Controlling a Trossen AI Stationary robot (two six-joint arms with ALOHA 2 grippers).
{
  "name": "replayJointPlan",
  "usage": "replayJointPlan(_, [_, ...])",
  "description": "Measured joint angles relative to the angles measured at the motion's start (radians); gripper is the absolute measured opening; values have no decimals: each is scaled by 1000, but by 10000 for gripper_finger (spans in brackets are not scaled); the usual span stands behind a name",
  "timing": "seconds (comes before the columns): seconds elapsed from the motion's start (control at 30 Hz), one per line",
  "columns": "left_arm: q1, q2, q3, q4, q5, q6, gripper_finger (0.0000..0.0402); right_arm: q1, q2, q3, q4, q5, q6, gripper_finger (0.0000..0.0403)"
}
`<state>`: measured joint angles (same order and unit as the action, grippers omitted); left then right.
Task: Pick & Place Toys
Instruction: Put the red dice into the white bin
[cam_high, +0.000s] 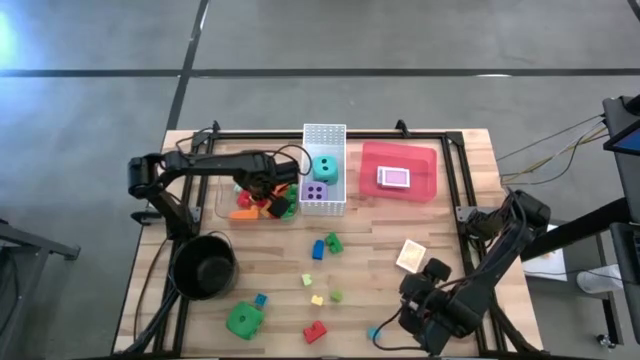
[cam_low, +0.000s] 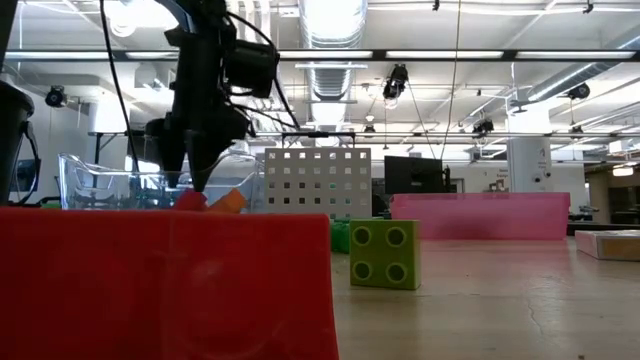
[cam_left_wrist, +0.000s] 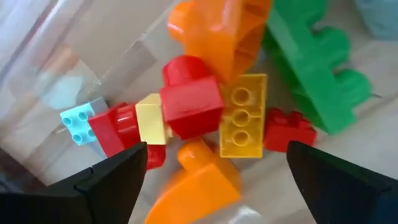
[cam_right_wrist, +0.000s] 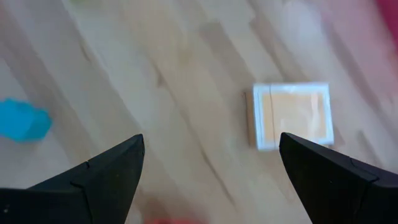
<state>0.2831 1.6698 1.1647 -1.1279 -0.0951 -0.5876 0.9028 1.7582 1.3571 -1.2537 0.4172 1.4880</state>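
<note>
Here no legible writing; left gripper (cam_left_wrist: 214, 165) wide open, empty, above bricks (cam_left_wrist: 205, 118).

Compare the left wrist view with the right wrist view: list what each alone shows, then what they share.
Only the left wrist view: a pile of bricks, with a red brick, a yellow brick and a green brick, under the open left gripper.
Only the right wrist view: a card pack and a blue brick under the open right gripper.
Both: two dark fingers spread apart, holding nothing.
</note>
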Motion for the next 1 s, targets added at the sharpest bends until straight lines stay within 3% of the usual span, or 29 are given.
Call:
replayJointPlan(0.53, [-124, -99, 79, -38, 18, 31, 365, 3, -68, 0, -83, -379, 100, 366])
replayJointPlan(0.83, [-264, -168, 79, 74, 16, 12, 365, 12, -96, -63, -122, -403, 139, 366])
replayJointPlan(1.0, [-312, -174, 81, 134, 14, 12, 365, 19, -193, -131, -90, -422, 187, 366])
